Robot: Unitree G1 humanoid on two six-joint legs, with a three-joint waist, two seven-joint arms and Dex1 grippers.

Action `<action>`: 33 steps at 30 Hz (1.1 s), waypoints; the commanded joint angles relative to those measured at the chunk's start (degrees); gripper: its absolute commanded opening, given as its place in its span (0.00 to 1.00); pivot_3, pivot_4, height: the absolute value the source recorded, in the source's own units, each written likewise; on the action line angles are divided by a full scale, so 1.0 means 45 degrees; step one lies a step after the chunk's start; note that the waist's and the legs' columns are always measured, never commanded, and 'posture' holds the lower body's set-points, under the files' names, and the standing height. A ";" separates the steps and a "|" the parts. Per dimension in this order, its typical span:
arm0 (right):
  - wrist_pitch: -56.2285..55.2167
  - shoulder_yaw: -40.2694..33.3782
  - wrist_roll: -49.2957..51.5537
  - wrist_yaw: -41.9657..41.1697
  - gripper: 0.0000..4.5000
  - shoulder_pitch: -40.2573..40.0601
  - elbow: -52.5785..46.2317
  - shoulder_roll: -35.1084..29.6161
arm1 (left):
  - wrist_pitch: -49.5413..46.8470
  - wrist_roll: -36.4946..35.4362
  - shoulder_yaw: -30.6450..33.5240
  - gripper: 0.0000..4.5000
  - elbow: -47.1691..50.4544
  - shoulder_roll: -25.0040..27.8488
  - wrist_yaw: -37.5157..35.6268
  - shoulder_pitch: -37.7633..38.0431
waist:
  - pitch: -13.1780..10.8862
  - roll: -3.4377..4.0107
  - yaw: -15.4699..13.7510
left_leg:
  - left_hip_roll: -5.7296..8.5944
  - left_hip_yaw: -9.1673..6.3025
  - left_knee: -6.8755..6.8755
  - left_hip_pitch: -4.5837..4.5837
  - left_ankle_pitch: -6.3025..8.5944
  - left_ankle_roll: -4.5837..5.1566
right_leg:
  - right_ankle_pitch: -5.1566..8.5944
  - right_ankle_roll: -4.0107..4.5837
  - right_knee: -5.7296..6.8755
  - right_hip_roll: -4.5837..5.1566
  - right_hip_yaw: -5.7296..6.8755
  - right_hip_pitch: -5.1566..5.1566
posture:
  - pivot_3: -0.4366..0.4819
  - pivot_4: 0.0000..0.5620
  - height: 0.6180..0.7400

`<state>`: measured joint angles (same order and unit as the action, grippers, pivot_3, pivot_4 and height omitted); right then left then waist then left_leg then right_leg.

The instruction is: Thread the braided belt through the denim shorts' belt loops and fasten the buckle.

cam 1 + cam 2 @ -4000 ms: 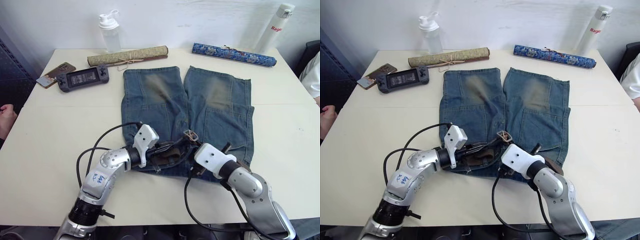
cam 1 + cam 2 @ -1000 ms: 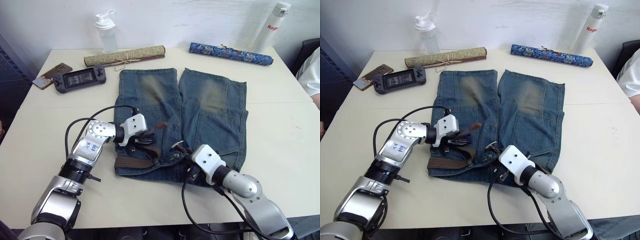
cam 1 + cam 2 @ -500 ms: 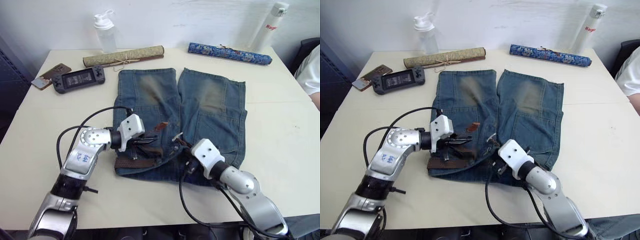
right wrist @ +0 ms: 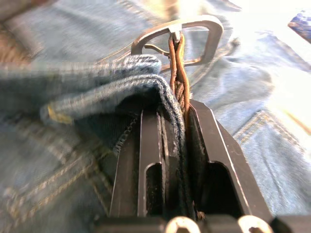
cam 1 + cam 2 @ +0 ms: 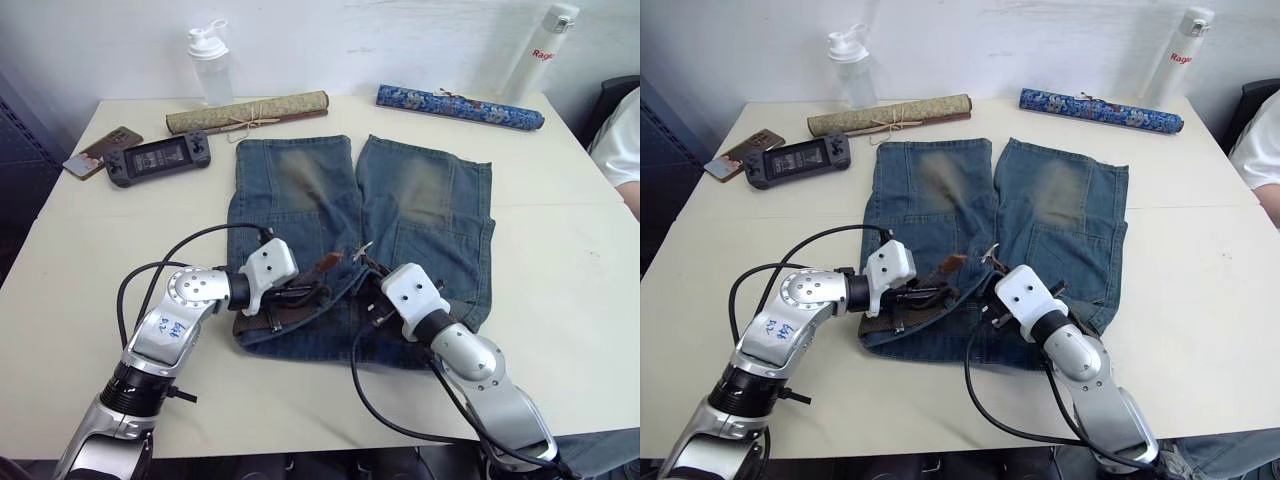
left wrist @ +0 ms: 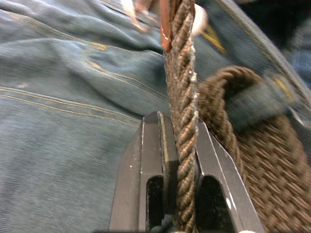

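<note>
Tabletop (image 5: pixel 90 250), left to right. Far left: phone (image 5: pixel 95 149) and black handheld console (image 5: pixel 160 157). Behind them a clear shaker bottle (image 5: pixel 211 64) and a tan rolled scroll (image 5: pixel 247 111).

Left gripper (image 6: pixel 178 145) sits at the waistband of the denim shorts (image 5: pixel 330 215), on its left half; jaws clamped tight on the braided belt (image 6: pixel 182 87), strap running edge-on between the two fingers. In the left wrist view the tan leather tip (image 6: pixel 166 24) is just past the jaws and another stretch of the belt curves under a belt loop (image 6: pixel 252 99) beside them. From the head views, the belt lies along the near waistband of the shorts, bunched between the two grippers.

Shorts lie flat mid-table, legs pointing away from the robot, waistband toward it.

Right gripper (image 4: pixel 172 121) at the waistband centre; jaws pinched on a denim fold plus the belt's buckle end. Buckle (image 4: pixel 187 36) stands up just beyond the fingertips.

Far right: blue patterned scroll (image 5: pixel 460 106), white bottle (image 5: pixel 541 50).
</note>
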<state>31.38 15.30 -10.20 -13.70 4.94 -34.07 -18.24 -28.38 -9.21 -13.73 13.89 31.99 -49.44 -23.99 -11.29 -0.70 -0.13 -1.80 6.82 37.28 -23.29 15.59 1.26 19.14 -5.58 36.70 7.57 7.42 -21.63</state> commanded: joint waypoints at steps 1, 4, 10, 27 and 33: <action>-0.0191 -0.0302 -0.0352 0.0396 0.00 0.0417 -0.0380 0.0259 | -0.0160 0.0159 -0.0669 0.03 0.0821 0.0163 -0.0245 0.0270 | 0.0000 0.0000 0.0008 | 0.0001 0.0001 -0.0002 0.0000 0.0000 0.0000 | 0.0000 0.0000 0.0000 0.0000 -0.0001 0.0000 | 0.48 0.27 0.82; -0.0659 -0.0072 -0.0462 0.0235 0.00 0.0549 -0.0453 0.0181 | -0.0333 0.0227 -0.0759 0.03 0.0816 0.0042 -0.0030 0.0243 | 0.0000 0.0000 0.0012 | -0.0001 0.0000 -0.0006 0.0000 0.0000 0.0000 | 0.0002 0.0000 -0.0001 -0.0001 -0.0009 -0.0002 | 0.48 0.27 0.82; -0.2221 0.0503 -0.0995 -0.0390 0.00 0.0240 -0.0461 -0.0719 | -0.0691 0.0332 -0.0751 0.00 0.0395 -0.0367 0.0439 -0.0226 | 0.0000 0.0000 0.0018 | 0.0002 0.0001 -0.0006 0.0000 0.0000 0.0000 | 0.0005 -0.0004 -0.0002 0.0000 -0.0007 -0.0002 | 0.48 0.27 0.82; -0.2942 0.0178 -0.1093 -0.0947 0.00 -0.0338 -0.0252 -0.1086 | -0.1459 0.0432 -0.0321 0.00 -0.0403 -0.1253 0.1690 -0.0862 | 0.0000 0.0000 0.0003 | 0.0002 0.0000 0.0003 0.0002 0.0000 0.0000 | 0.0009 -0.0010 0.0014 0.0000 -0.0006 -0.0002 | 0.48 0.27 0.82; -0.3298 0.0118 -0.0979 -0.1433 0.00 -0.0568 -0.0284 -0.1394 | -0.1485 0.0434 -0.0184 0.00 -0.0737 -0.1277 0.1808 -0.1055 | 0.0000 0.0000 0.0004 | 0.0002 0.0000 0.0004 0.0002 0.0000 0.0001 | 0.0010 -0.0011 0.0015 -0.0002 -0.0002 -0.0002 | 0.48 0.27 0.82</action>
<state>18.85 15.86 -14.80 -19.36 2.66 -33.64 -24.37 -35.08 -7.49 -16.29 10.30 26.35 -42.39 -27.06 -11.29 -0.71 -0.11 -1.80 6.82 37.30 -23.28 15.59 1.26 19.18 -5.63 36.76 7.57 7.41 -21.64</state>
